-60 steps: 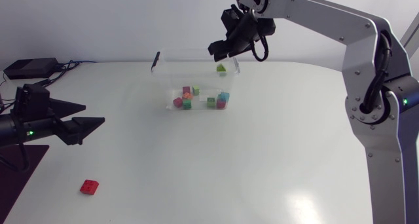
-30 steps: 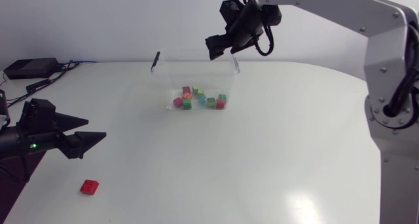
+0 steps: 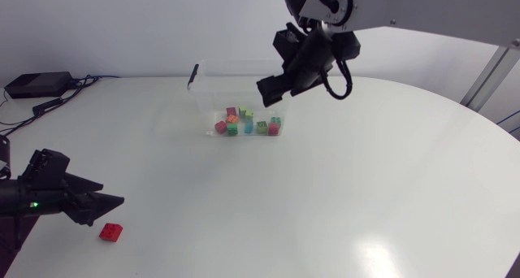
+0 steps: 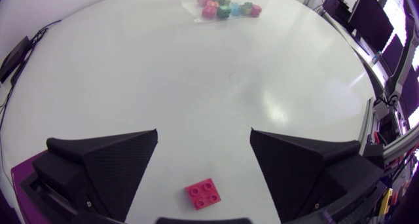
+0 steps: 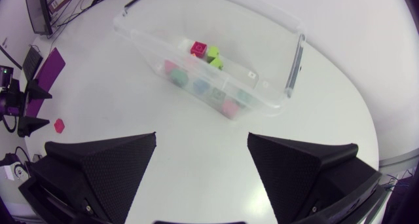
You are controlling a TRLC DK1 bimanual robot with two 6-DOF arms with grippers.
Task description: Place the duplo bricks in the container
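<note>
A clear plastic container (image 3: pixel 206 99) stands at the back middle of the table and holds several coloured duplo bricks (image 3: pixel 247 123). My right gripper (image 3: pixel 275 89) hangs open and empty above the container's right end. Seen from the right wrist, the container (image 5: pixel 263 85) and its bricks (image 5: pixel 203 52) lie ahead of that open gripper (image 5: pixel 201 137). One red brick (image 3: pixel 110 232) lies alone near the front left edge. My left gripper (image 3: pixel 106 203) is open just beside it. In the left wrist view the red brick (image 4: pixel 203 192) lies on the table between the spread fingers (image 4: pixel 111 160), untouched.
A black box (image 3: pixel 36 84) with cables sits at the back left corner. The container has a dark handle (image 3: pixel 193 74) at its left end. Bare white tabletop spreads across the middle and right.
My right gripper opened and a green brick dropped into the container; that arm then shifted slightly forward. My left arm moved toward the front edge, closing in on the red brick.
</note>
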